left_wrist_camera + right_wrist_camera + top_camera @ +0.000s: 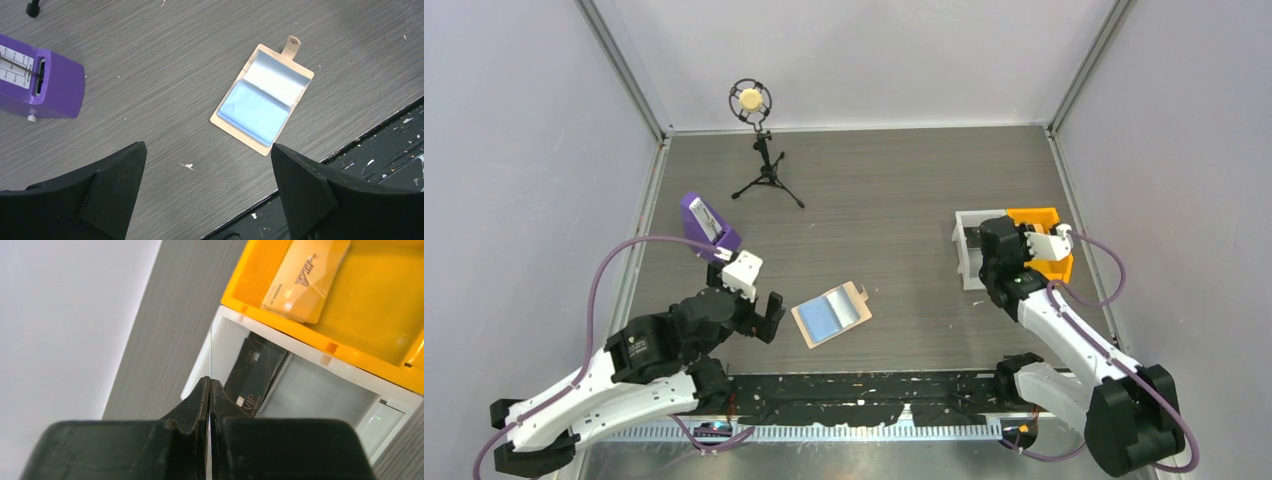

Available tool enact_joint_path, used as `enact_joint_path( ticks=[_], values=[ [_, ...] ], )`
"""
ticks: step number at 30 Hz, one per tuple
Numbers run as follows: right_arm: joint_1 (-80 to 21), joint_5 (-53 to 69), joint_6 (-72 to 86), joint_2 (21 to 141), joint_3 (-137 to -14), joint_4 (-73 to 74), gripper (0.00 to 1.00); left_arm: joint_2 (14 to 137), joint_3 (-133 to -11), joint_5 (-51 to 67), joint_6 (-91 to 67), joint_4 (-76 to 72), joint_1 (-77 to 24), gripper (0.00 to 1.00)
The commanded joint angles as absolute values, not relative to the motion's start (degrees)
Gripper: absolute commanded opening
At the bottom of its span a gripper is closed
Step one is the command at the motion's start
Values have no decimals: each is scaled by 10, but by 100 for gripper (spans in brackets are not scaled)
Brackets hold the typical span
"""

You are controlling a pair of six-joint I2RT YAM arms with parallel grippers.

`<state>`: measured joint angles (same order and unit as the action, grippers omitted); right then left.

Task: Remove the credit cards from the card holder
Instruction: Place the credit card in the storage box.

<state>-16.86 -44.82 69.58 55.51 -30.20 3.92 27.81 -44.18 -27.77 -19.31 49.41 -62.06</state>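
From overhead I see the card holder (pixel 831 313) lying open on the table (pixel 894 190), just below the middle of the frame, with its blue inside facing up and its tab toward the upper right. My left gripper (pixel 759 318) sits just left of it. The left wrist view shows this better: the left gripper (pixel 206 155) is spread wide with nothing between its fingers, and the card holder (pixel 257 107) lies flat above them, apart from both. A purple stand (pixel 40 82) is at the left edge.

Overhead, the right arm hides what it reaches into. I only make out a white bin (pixel 969 250) and an orange bin (pixel 1036 215) at centre right. The right wrist view fills that in. The right gripper (pixel 209 382) is pressed closed, and a thin card (pixel 210 350) stands edge-on out of its tips, over the left wall of the white bin (pixel 320 390). A black card (pixel 255 372) lies inside that bin. A gold card (pixel 305 277) lies in the orange bin (pixel 370 315) at the upper right.
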Motion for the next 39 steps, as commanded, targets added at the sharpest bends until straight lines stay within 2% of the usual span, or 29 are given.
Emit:
enact_joint_path(
  ticks=[1,24,26,31,39],
  values=[
    [-167,-487,809,598,-318,59,5,262,-433,-271,-204,494,-619,100],
    [-146,-437,876,753,-320,-33,5,241,-423,-274,-211,494,-618,100],
    [-141,-433,876,760,-316,-43,6,243,-424,-273,-211,493,-618,100],
    [-132,-427,857,772,-327,-43,16,244,-424,-270,-210,494,-618,100],
    [-122,-417,828,783,-345,-27,20,243,-422,-267,-209,491,-618,100]
  ],
)
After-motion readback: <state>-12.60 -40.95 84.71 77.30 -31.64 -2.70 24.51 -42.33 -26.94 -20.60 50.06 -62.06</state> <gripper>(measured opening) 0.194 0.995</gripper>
